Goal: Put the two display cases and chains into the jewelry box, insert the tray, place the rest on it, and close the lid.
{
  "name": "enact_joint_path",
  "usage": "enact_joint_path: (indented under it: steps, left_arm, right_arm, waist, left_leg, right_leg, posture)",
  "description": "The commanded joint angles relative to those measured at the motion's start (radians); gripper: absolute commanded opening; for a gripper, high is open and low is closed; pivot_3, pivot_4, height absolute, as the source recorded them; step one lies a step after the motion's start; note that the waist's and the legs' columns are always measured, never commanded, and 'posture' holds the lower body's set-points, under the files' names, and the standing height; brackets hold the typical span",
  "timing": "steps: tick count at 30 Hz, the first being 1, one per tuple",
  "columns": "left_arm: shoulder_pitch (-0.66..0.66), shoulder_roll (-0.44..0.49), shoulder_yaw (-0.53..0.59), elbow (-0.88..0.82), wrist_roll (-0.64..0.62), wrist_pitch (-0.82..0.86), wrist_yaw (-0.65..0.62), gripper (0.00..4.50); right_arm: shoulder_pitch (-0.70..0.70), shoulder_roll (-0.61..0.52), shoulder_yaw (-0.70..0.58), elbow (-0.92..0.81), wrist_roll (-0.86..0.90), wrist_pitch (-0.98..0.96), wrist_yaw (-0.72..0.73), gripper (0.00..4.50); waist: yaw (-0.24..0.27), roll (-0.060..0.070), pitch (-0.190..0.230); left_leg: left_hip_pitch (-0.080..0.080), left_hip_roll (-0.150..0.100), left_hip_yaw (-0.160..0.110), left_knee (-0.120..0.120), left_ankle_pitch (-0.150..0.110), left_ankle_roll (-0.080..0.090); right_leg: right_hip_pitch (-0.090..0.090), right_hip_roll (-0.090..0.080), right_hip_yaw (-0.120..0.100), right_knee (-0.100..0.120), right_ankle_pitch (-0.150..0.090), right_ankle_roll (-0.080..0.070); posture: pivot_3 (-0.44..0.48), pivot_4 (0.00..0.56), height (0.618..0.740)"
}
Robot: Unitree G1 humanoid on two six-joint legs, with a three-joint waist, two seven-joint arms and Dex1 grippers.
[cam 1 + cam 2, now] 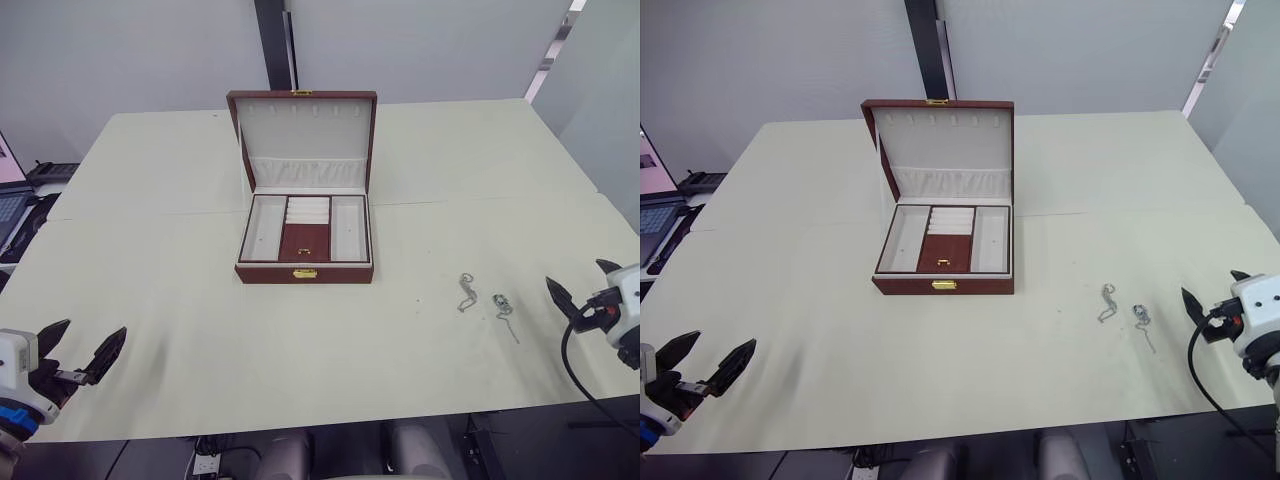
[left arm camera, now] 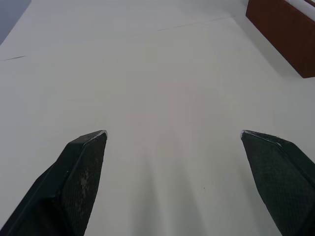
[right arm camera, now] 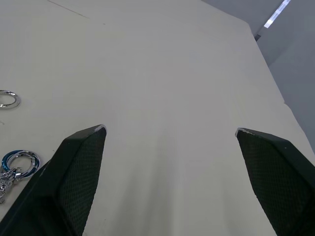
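Left hand [image 1: 82, 352] and right hand [image 1: 578, 280] spread empty, jewelry box [image 1: 305, 271] open with tray [image 1: 305, 228] in

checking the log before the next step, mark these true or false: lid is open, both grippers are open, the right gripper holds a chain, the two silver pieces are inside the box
1. The lid of the jewelry box is open: true.
2. The left gripper and right gripper are both open: true.
3. The right gripper holds a chain: false, it is empty.
4. The two silver pieces lie inside the box: false, they lie on the table to the box's right.
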Motion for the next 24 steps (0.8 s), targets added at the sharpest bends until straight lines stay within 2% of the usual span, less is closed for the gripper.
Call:
enact_joint_path:
  steps: [1, 24]
  left_arm:
    - [0.013, 0.01, 0.026, -0.027, -0.016, -0.001, 0.001, 4.5]
    - [0.039, 0.017, 0.044, -0.081, -0.035, 0.027, -0.003, 4.5]
  right_arm:
    - [-0.01, -0.023, -0.019, -0.003, 0.012, -0.015, -0.006, 4.47]
    - [-0.038, -0.024, -0.002, 0.013, 0.005, -0.024, -0.019, 4.47]
  waist:
    - [0.0, 0.0, 0.0]
    - [0.0, 0.0, 0.0]
  left_leg:
    - [0.0, 0.0, 0.0, 0.0, 0.0, 0.0]
    - [0.0, 0.0, 0.001, 0.0, 0.0, 0.0]
  right_leg:
    - [0.0, 0.0, 0.0, 0.0, 0.0, 0.0]
    - [0.0, 0.0, 0.0, 0.0, 0.0, 0.0]
  posture:
    - [0.0, 0.15, 0.74]
    - [0.0, 0.15, 0.74]
